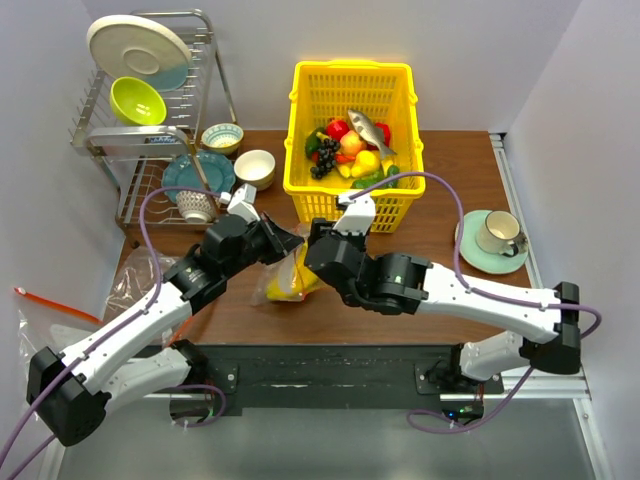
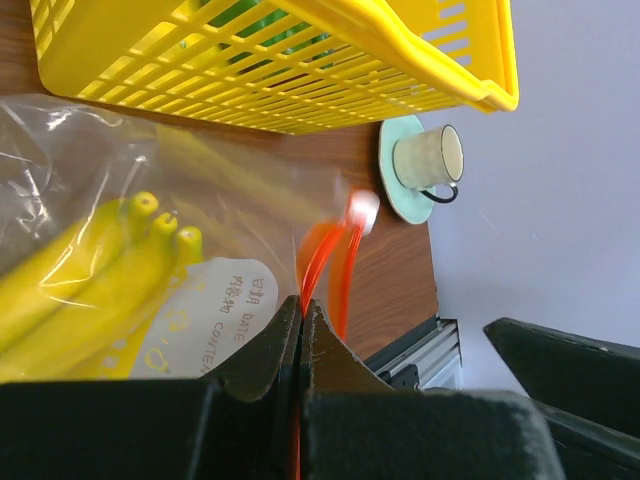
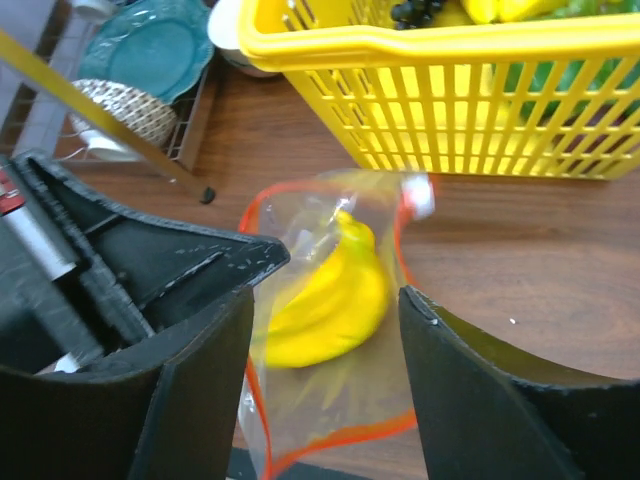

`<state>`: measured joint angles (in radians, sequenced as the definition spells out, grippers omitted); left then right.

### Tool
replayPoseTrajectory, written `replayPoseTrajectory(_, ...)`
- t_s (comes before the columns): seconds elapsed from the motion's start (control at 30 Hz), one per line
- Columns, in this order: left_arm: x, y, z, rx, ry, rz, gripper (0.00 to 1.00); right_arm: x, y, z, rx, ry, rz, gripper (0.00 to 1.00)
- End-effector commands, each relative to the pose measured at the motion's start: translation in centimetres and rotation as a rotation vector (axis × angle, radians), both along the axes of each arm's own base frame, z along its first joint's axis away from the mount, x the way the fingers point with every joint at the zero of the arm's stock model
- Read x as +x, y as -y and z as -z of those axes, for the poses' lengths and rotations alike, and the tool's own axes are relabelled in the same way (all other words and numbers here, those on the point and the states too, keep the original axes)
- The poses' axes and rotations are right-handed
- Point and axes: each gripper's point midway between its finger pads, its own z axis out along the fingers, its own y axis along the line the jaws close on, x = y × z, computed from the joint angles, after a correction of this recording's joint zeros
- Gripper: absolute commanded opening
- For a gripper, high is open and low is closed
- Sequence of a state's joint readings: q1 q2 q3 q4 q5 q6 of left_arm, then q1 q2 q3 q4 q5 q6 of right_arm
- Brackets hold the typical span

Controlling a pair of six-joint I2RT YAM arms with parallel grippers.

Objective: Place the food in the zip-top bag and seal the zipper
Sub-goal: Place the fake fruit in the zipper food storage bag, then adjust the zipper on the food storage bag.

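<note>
Left claw (image 2: 301,315): clenched on the zipper (image 2: 318,262). You had it pinching the orange strip at one end of the bag (image 2: 80,150) mouth.
Right claw (image 3: 335,285): released. Its jaws stood apart over the bag, one to each side of the mouth, and gripped nothing.
Bag: hung from your left claw, just in front of the basket (image 1: 350,75).
Bananas (image 3: 320,320): already inside the bag, and the only piece I could see in it.
Mouth: the strip ran as an open loop round the bananas, so I judged it unsealed.
Basket: held the rest of the food (image 1: 350,150), dark grapes (image 1: 322,155) among it.
Cup (image 1: 497,233): on its saucer (image 1: 470,255) at the far right, well apart from the work.
Risk, slip: you held thin film by one narrow pinch. A tug from the left arm could have pulled the strip free and let the mouth fall flat.
Risk, spill: with the mouth unsealed, tilting that end could have rolled the bananas back out.
Risk, snag: the right claw sat close to the bag, with the basket wall just beyond. Swinging toward the food without rising first could have dragged the bag or knocked the basket.
Risk, miss: a sagging mouth could have made the next piece land on the strip and shove the bag away.
</note>
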<state>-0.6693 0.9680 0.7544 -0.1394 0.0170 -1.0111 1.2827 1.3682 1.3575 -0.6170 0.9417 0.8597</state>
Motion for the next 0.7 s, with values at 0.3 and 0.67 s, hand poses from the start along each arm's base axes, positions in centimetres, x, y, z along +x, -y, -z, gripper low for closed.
replayPoseTrajectory(0.3,0.0,-1.0,-4.6,0.021,0.097,-0.016,0.0,-1.5,2.4,0.7,-0.052,-0.096,-0.171,0.61)
replayPoseTrajectory(0.67,-0.8,-1.3,-5.4,0.035,0.101,0.007,0.0,-2.4,0.7,10.2,-0.085,-0.336,-0.294,0.45)
